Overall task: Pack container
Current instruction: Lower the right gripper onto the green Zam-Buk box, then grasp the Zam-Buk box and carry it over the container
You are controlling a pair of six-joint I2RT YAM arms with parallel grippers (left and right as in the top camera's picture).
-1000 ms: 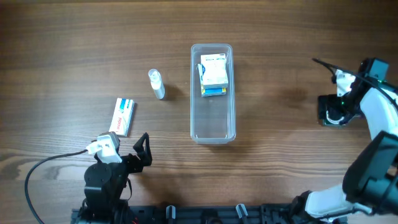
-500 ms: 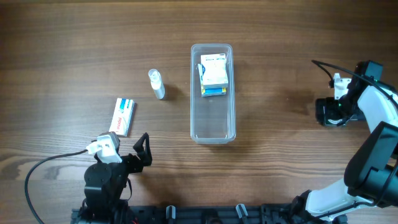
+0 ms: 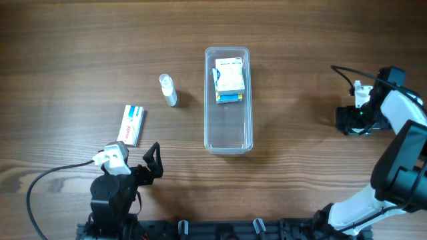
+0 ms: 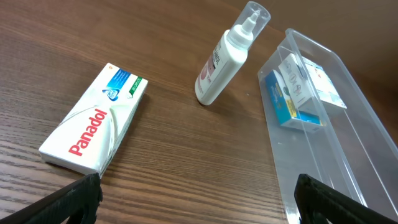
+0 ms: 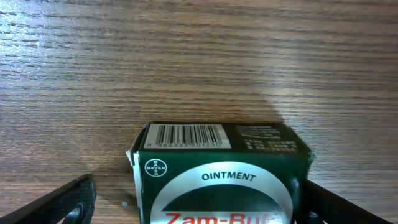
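Note:
The clear container [image 3: 228, 130] stands in the middle of the table with a white box and a blue and yellow box [image 3: 229, 80] in its far end. It also shows in the left wrist view [image 4: 348, 155]. A white Panadol box [image 3: 131, 124] and a small white bottle [image 3: 167, 89] lie to its left. My left gripper [image 3: 155, 163] is open and empty near the front edge, its fingers [image 4: 196, 199] facing these. My right gripper [image 3: 348, 121] is open at the far right, its fingers [image 5: 193, 205] on either side of a dark green ointment box [image 5: 217, 168], with a gap on the left side.
A black cable [image 3: 47, 183] loops from the left arm across the front left of the wooden table. The right arm's white body [image 3: 400, 113] and cable reach in from the right edge.
My right gripper has moved slightly left and lower at the right side of the table. The left arm and the objects have not moved.

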